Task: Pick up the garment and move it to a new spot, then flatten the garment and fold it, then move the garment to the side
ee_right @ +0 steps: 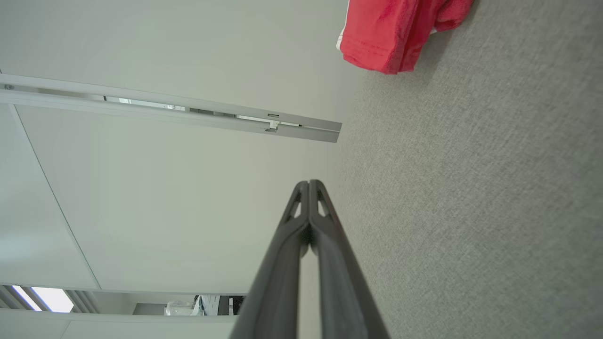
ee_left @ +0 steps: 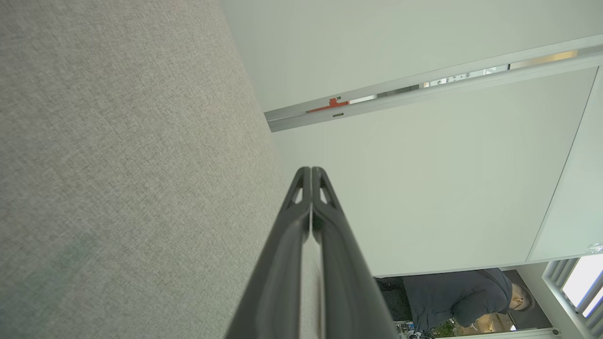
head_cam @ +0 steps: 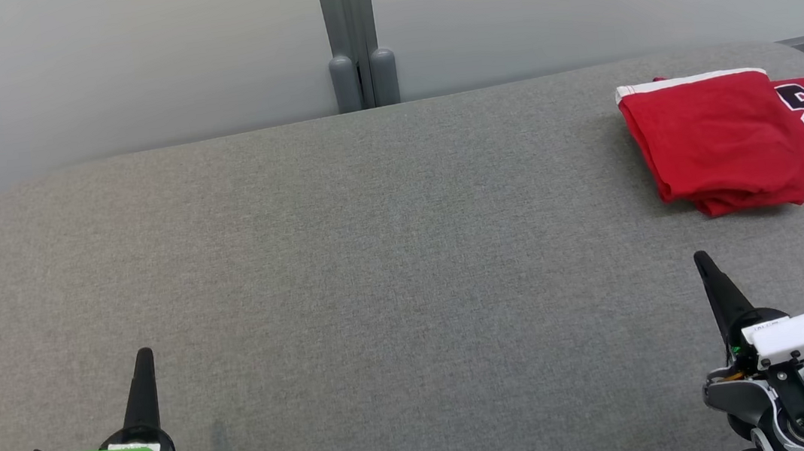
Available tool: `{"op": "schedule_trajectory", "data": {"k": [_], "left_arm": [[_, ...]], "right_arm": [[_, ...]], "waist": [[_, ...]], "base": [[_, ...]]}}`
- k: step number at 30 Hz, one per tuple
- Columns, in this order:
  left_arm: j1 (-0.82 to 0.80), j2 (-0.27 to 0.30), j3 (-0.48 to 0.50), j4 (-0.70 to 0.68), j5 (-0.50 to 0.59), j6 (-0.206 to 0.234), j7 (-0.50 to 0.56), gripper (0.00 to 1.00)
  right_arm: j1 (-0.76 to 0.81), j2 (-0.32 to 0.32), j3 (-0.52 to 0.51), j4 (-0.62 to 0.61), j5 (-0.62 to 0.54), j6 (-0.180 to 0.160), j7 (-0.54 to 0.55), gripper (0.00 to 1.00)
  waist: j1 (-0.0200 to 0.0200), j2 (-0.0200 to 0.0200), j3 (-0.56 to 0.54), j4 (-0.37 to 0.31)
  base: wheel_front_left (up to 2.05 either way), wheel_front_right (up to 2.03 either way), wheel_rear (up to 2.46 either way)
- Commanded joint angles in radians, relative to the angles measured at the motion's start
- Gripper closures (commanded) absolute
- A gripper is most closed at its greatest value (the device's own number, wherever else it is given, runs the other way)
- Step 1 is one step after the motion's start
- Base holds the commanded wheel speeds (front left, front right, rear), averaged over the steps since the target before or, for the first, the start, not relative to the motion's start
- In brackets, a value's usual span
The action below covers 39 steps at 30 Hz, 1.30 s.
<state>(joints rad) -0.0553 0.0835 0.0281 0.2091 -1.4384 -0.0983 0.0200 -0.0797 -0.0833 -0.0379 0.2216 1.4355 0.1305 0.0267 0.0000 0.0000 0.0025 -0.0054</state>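
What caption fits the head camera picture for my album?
Folded red number 23 jersey lies far right on grey table; left gripper and right gripper shut, empty.

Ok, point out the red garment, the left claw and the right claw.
red garment (head_cam: 717,136), head view, on its folded top layer.
left claw (head_cam: 144,357), head view, at its shut fingertips.
right claw (head_cam: 700,261), head view, at its shut fingertips.

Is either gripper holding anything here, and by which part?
Nothing is held: left gripper and right gripper are shut, empty; the folded red jersey lies apart.
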Motion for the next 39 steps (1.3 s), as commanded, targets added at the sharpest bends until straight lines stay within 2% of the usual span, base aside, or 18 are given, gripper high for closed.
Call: {"op": "schedule_trajectory", "data": {"k": [1,28,39], "left_arm": [[-0.024,0.006,0.006,0.001,-0.026,-0.01,0.006,1.0],[-0.059,-0.001,0.046,0.036,-0.213,-0.036,0.061,1.0],[-0.058,-0.005,0.051,0.036,-0.206,-0.036,0.066,1.0]], "right_arm": [[-0.017,0.0,-0.006,0.0,0.024,0.001,0.009,1.0],[-0.031,0.01,-0.046,0.023,0.207,0.0,0.064,1.0],[-0.029,0.013,-0.05,0.023,0.201,0.0,0.067,1.0]], "waist": [[0.0,0.0,0.0,0.0],[0.0,0.0,0.001,0.005],[0.0,0.0,0.001,0.005]], "base": [[0.0,0.0,0.0],[0.0,0.0,0.0],[0.0,0.0,0.0]]}}
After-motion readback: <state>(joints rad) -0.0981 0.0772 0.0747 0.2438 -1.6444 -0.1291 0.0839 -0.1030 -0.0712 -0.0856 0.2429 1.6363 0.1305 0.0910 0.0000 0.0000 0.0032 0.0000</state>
